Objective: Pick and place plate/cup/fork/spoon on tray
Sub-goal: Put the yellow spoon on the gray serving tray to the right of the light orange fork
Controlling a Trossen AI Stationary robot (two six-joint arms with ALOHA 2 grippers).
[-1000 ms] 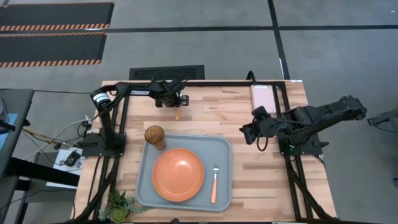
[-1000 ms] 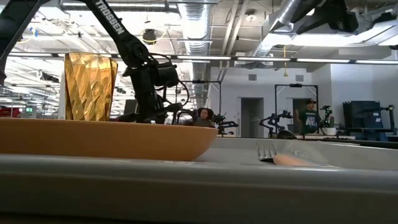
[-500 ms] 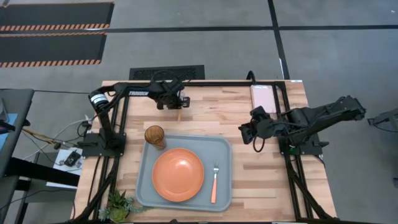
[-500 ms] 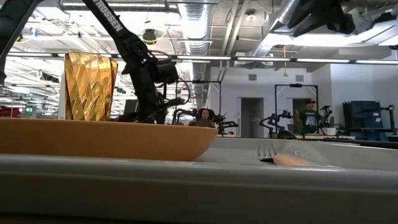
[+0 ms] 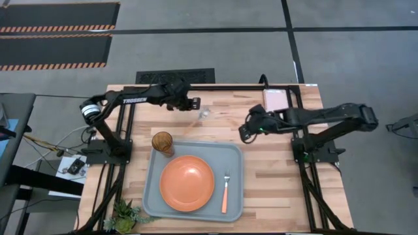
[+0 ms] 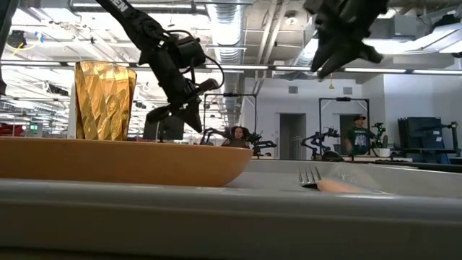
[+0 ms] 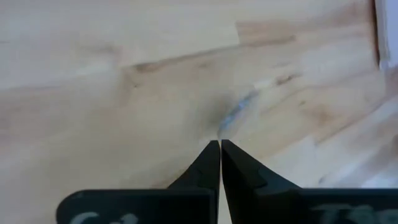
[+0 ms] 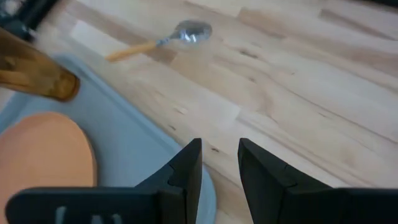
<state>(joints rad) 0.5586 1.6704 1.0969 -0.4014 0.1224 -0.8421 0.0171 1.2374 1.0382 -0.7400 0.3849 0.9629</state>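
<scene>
The spoon (image 5: 202, 113) lies on the wood beyond the tray's far rim. Its bowl (image 8: 193, 30) points to the far right and its orange handle (image 8: 130, 51) toward the tray. No gripper is on it. My left gripper (image 5: 190, 104) is shut and raised just left of the spoon; it also shows in the left wrist view (image 7: 220, 144). My right gripper (image 5: 244, 131) is open and empty to the spoon's right; its own view (image 8: 219, 146) looks toward the spoon. The tray (image 5: 151, 196) holds the plate (image 5: 187, 183), the cup (image 5: 162, 142) and the fork (image 5: 225, 189).
A pinkish-white pad (image 5: 275, 100) lies at the far right of the table. A small plant (image 5: 124, 214) stands at the near left corner. Black frame rails (image 5: 130, 130) run along both sides. Bare wood lies to the right of the tray. People stand in the room behind (image 6: 355, 133).
My left gripper has risen from the table, tipped, and gone a little toward the right edge. The spoon has shifted right and turned, its bowl now showing to the far right. My right gripper has gone toward the left and far edges, nearer the spoon.
</scene>
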